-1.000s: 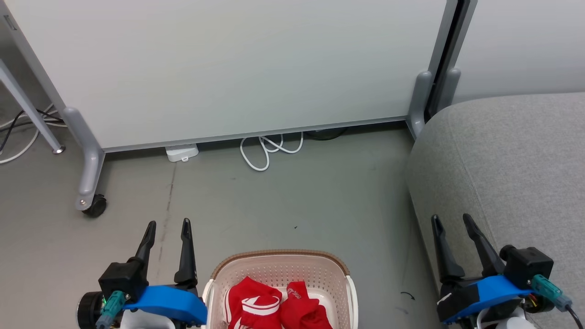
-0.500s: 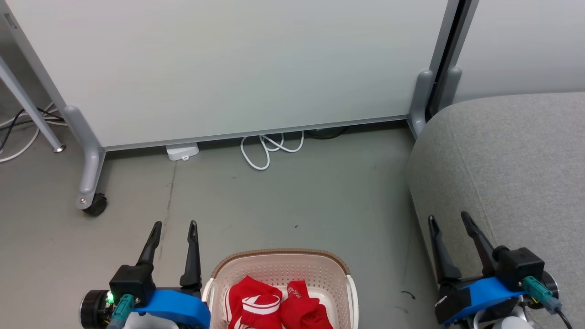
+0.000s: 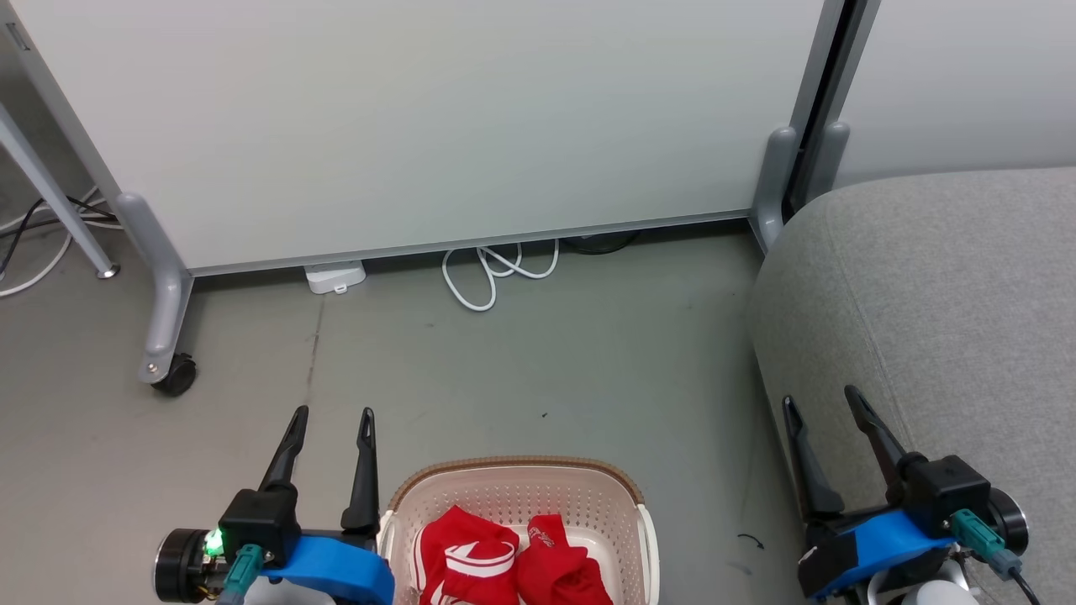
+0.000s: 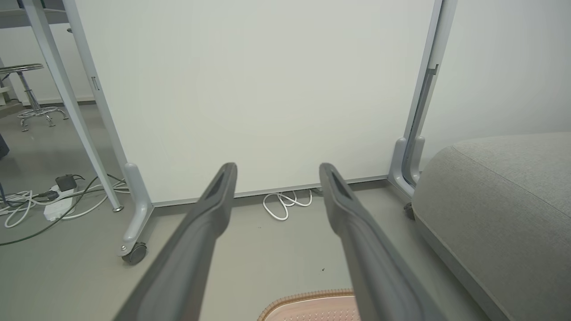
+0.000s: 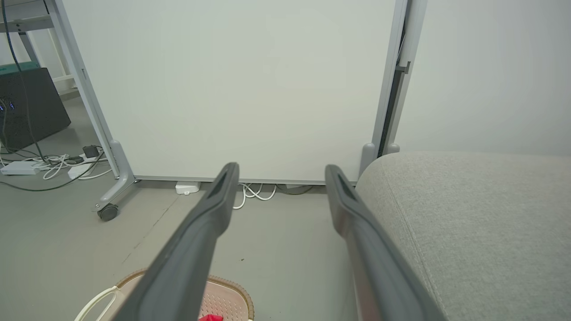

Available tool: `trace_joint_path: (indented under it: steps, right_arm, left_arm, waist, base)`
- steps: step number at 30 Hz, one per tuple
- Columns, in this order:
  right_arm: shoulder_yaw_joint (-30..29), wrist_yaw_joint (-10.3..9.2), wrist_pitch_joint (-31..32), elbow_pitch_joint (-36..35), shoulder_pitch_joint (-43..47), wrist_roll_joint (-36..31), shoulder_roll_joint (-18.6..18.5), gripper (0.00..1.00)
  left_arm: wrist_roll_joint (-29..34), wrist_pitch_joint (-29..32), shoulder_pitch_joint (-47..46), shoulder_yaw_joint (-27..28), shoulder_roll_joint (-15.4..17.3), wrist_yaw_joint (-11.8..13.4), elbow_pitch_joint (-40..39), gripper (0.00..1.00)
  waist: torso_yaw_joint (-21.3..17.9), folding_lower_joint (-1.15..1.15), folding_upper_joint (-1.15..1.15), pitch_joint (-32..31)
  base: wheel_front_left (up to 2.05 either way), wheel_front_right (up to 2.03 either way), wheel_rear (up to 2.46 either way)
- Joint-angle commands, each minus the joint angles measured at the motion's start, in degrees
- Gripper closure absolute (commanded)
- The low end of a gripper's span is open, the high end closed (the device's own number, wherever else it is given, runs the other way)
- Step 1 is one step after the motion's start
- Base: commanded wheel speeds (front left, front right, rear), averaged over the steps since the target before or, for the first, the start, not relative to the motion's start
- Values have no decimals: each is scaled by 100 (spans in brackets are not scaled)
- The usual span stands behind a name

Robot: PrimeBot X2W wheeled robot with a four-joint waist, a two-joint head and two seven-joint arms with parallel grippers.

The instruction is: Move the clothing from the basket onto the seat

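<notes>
left gripper (image 3: 334,412) is hovering just left of the basket (image 3: 513,465), both long fingers spread wide, pinching nothing and touching nothing, tips pointing out over the floor (image 3: 546,370); right gripper (image 3: 820,397) is mirroring it on the other side, fingers equally spread and empty, hanging at the front corner of the seat (image 3: 941,294); can't tell from here whether it's brushing the upholstery; the clothing (image 3: 504,563) is lying crumpled inside the basket between the two arms, two red pieces side by side, the left one showing white stripes, the right one showing small white lettering, lower part cut off by the head view's edge; I'm expecting these to handle as light, limp, non-slippery fabric that's going to drape and trail once lifted, so I'm thinking pinch a raised fold near the middle of the top piece, not a flat area; going too deep is risking fingertips snagging the perforated wall, and the pieces may be coming up tangled together; the plastic basket is looking light enough to slide or lift along; the seat is sitting near the basket on the right with a strip of bare floor between; further out, a looped white cable (image 3: 496,277) is lying under a wheeled white panel (image 3: 420,126), castor (image 3: 172,376) at left
</notes>
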Motion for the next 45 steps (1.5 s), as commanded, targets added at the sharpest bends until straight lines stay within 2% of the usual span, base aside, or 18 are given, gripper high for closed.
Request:
trace_joint_path:
  steps: [1,10,18,26,33,45]
  right_arm:
    - [6,12,-19,10,-56,6,-34,0]
    - [73,8,-23,-2,-104,41,-34,0]
    - [284,8,-27,-104,-313,26,-33,0]
    - [483,8,-50,-275,-658,111,-31,0]
    - [537,8,-83,-400,-983,221,-27,0]
    - [737,8,-103,-686,-1439,473,-26,0]
  left_arm:
    - [24,-30,-35,28,-11,-15,3,0]
    - [-8,-30,-18,103,-30,-55,51,0]
    - [-85,-29,-154,180,-19,-81,425,0]
    - [-61,98,-720,118,93,-158,1560,0]
    - [-40,377,-1488,-4,199,-252,2632,0]
    - [133,838,-2710,-194,415,-87,3980,0]
  waist:
    - [1,0,0,0]
    - [-55,0,0,71]
    - [-446,0,0,507]
    - [-1007,0,0,1393]
    - [-1327,0,0,2248]
    - [-1615,0,0,3514]
  base:
    - [0,0,0]
    - [0,0,0]
    - [0,0,0]
    - [0,0,0]
    - [0,0,0]
    - [0,0,0]
